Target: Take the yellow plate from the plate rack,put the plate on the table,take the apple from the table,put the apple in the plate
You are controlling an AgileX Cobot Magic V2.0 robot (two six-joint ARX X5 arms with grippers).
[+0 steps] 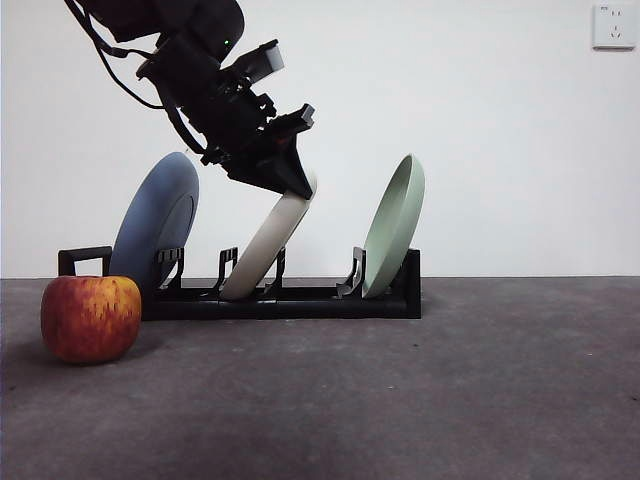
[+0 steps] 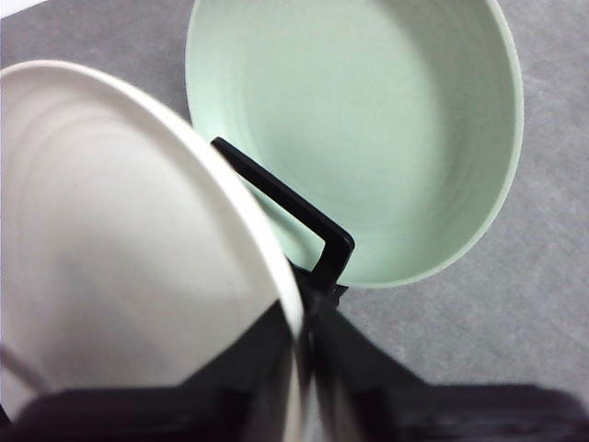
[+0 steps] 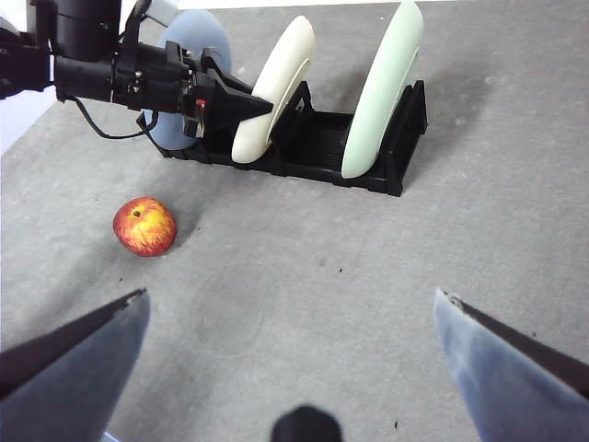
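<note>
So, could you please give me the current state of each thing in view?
Yellow plate: tilted in the rack, rim pinched by the left claw.
Blue plate: leaning in the rack's end slot.
Green plate: leaning in the rack's other end slot.
Rack: flat on the table, holding three plates.
Apple: on the table, untouched.
Left claw: shut on the yellow plate.
Right claw: open, above the table.

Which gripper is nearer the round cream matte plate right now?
Left. The left gripper is clamped on the top rim of the cream plate in the black rack. The right gripper hangs open over the grey table, well away from it.
</note>
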